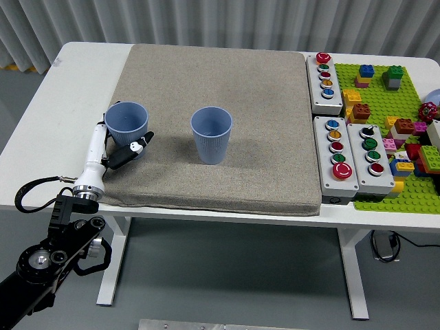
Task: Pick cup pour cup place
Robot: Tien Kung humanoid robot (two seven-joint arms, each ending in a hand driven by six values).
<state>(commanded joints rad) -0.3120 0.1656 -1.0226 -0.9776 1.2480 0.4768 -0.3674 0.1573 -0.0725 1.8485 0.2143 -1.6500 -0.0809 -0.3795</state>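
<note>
Left hand (122,152) sits at the left part of the mat, fingers wrapped round the lower part of the left cup (127,124). White thumb side is on the cup's left, dark fingers (135,148) curl in at its base on the right. Reads as a grasp, though I can't tell how firm it is. The cup stands upright on the beige mat (275,124), near the mat's left border.

Second cup (212,134) stands upright at centre frame on the same mat, well apart from the first, nothing touching it.

Step in hand, my read: either the pick or the final place of the left cup. A single view doesn't settle which. If it's the pick, the next move calls for a secure clench, a straight lift clear of the mat, then a carry right and a tilt over the centre cup's rim without knocking it. If it's the place, the hand needs to open and back off left without dragging the cup.

Contents: both cups look empty from above, only blue interior showing. The bottoms are in shade, so a small amount could be hidden.

Right hand not in view.

Right side of the worktop (82,62): button boxes (328,75) and a green baseplate (405,130) with toy bricks, well clear of both cups.
</note>
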